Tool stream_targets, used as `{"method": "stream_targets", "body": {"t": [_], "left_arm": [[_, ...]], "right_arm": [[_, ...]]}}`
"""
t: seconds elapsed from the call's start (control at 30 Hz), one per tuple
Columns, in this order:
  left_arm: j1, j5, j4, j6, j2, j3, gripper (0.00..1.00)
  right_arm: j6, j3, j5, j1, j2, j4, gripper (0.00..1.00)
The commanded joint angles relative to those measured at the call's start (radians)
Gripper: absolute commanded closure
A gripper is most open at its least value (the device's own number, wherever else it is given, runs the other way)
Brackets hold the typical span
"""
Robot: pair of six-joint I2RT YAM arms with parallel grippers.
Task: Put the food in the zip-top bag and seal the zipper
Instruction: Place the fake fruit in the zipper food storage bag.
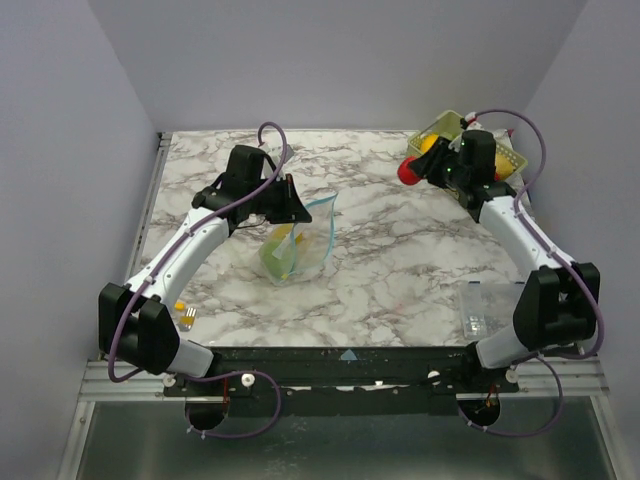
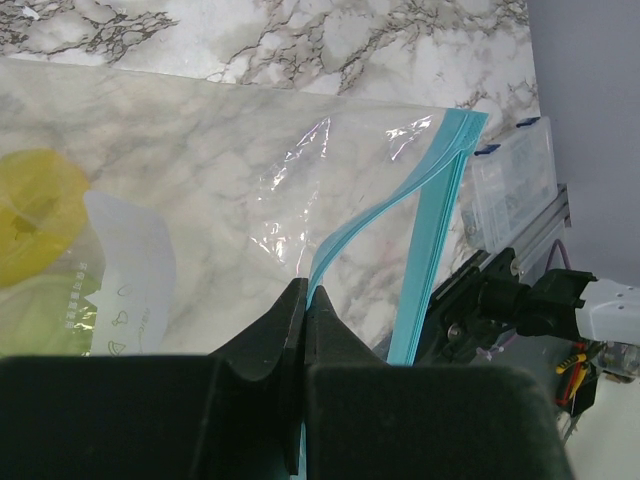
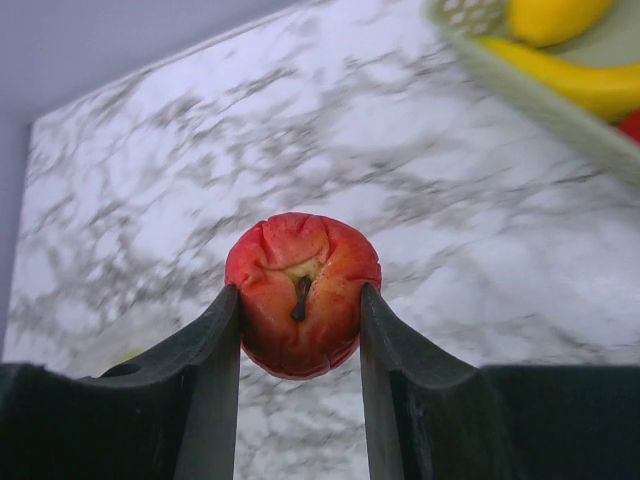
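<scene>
currently the left gripper has its fingers pressed together on one lip of the zip-top bag, pinching the film right at the teal zipper. lifting only that lip lets the other one curve away, so the bag's mouth stands open for loading. deep inside the bag, away from its mouth, sit a yellow piece and a green piece of the food. the printed label blurs them, so i would not swear what kind they are.

well apart from the bag, off to its far right, the right gripper is clamped on a red apple, one finger on each flank, with the stem end facing the wrist camera. it hangs above the marble table, just on the bag's side of the pale green basket, which holds a banana and another yellow fruit. a side grip leaves the apple's underside free, which should suit dropping it through the opening.

by my reading, the step in hand is carrying the apple across to the bag's mouth. more food waits in the basket, so sealing is a good way off. the risk is the floppy mouth: the apple could catch the loose lip and fold it shut.
</scene>
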Motion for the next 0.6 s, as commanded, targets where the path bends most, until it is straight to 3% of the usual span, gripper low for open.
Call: {"method": "stream_targets", "body": {"t": [0.0,0.3,0.57], "left_arm": [[-0.005,0.0,-0.009,0.011,0.009,0.031,1.0],[-0.006,-0.003,-0.015,0.015,0.008,0.037,1.0],[-0.005,-0.01,-0.016,0.017,-0.007,0.037,1.0]], "right_arm": [[0.031,-0.102,-0.202,0.158,-0.15,0.115,0.99],[0.037,-0.196,-0.185,0.526,-0.371,0.194,0.99],[-0.031,-0.15,0.014,0.719,-0.273,0.085,0.99]]}}
